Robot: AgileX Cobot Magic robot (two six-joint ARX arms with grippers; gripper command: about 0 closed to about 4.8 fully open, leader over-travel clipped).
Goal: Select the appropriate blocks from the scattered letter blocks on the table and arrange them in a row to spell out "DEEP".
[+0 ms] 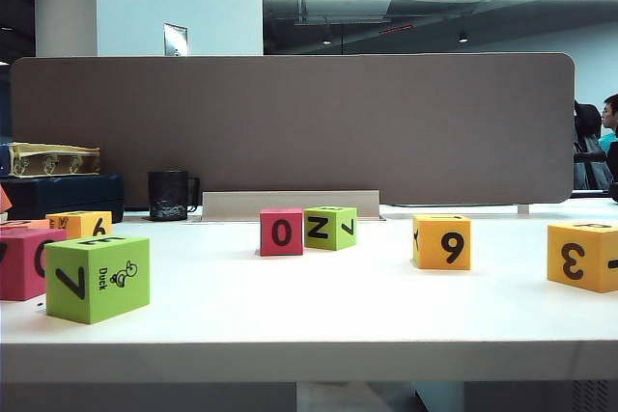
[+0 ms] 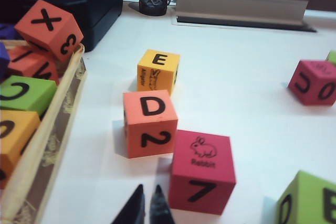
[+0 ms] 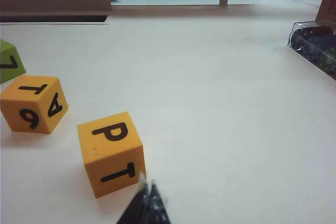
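Closest to the left wrist camera, the left end effector (image 2: 146, 206) has its dark fingertips pressed together and holds nothing, hovering low over the white counter (image 2: 236, 77) just before the magenta Rabbit cube (image 2: 202, 171). Beyond it sit the orange D cube (image 2: 149, 123) and the yellow E cube (image 2: 158, 72), near each other. The right end effector (image 3: 146, 203) is likewise pinched shut and empty, beside the yellow-orange P cube (image 3: 111, 151), which lies apart on that side. The second E appears on the lime green Duck cube (image 1: 97, 277). Judging by this, nothing is lined up yet; blocks lie scattered as tipped out. Several cubes show in the exterior view, and five more rest in a tray (image 2: 47, 145) at the counter's left.
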